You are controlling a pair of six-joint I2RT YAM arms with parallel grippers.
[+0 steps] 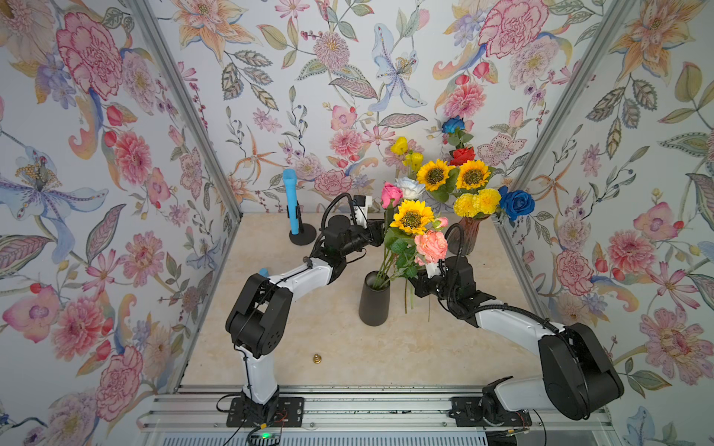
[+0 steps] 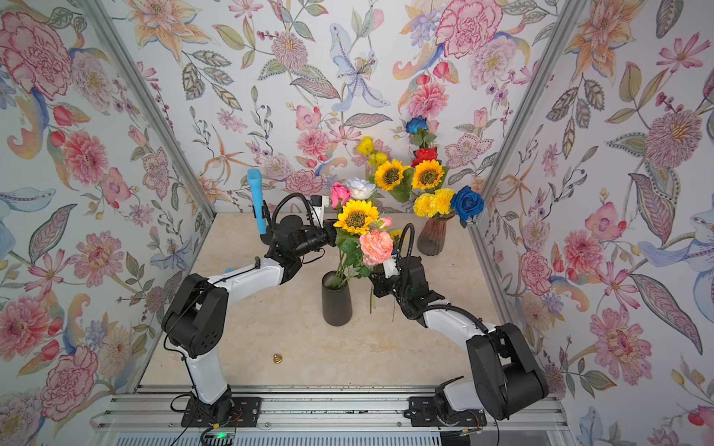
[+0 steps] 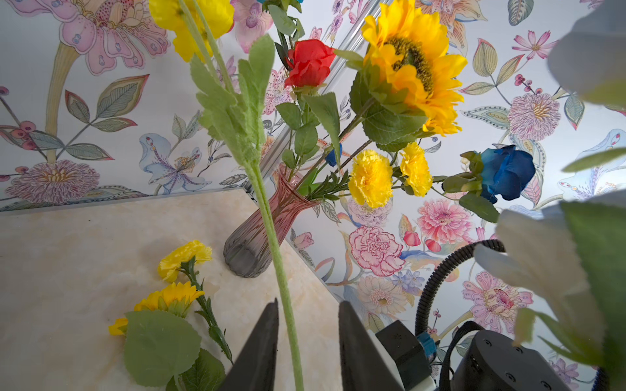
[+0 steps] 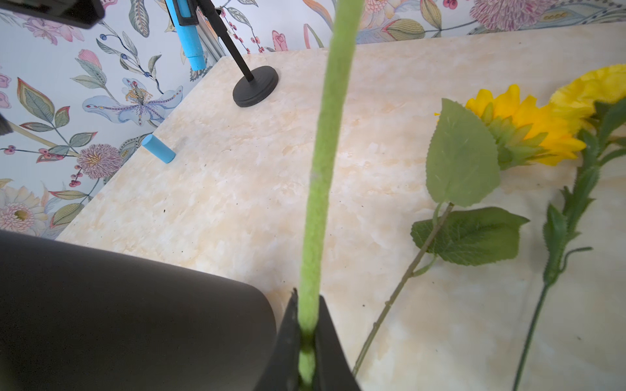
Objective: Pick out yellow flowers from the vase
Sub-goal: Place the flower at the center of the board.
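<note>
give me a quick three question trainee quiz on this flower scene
1. True or false: the right gripper is shut on the fuzzy pale-green flower stem.
2. How many yellow flowers lie on the beige marbled tabletop?
3. The left gripper has its jaws: A shut on a leaf; B open, with a fuzzy stem between them; C out of view.
Key: 1 true; 2 two; 3 B.
</note>
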